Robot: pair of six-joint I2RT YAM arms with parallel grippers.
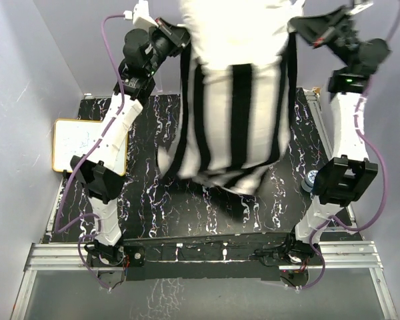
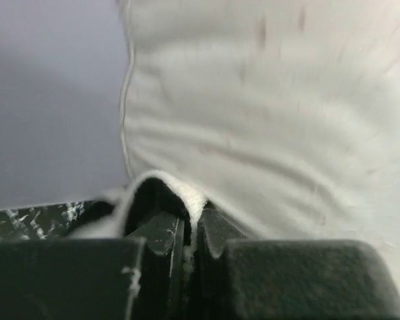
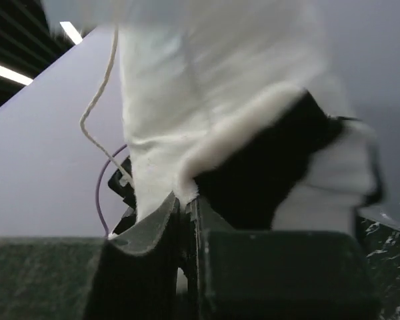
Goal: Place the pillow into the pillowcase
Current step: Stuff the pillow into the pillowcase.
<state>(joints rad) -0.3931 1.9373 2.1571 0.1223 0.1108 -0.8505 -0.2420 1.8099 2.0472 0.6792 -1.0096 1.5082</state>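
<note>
1. Materials. The pillowcase is a thin, limp sleeve with wide black and white stripes, creased where it is gathered. The pillow is plump, plain white cloth. It bulges out of the sleeve's mouth at 12 o'clock in the top view. Below them lies the table, black with white marbled veins. A small yellow-framed whiteboard lies flat at 9 o'clock.
2. Axis. You see the pillowcase hanging with its long axis from 12 to 6 o'clock. The open mouth is at 12 and the closed end sags at 6 over the table's middle. The low end is blurred, so you cannot tell whether it touches the table. The pillow sits in the upper part, its top uncovered.
3. Left arm. It rises from its base at 7 o'clock, elbow bent outward, with the wrist turned in towards the cloth. The left gripper is at 12 o'clock. In its wrist view the jaws are clenched on a thick white hem of the pillowcase.
4. Right arm. It rises from 5 o'clock in a mirrored pose. The right gripper is at 1 o'clock. In its wrist view the jaws are pinched tight on the pillowcase edge, where white meets black.
</note>
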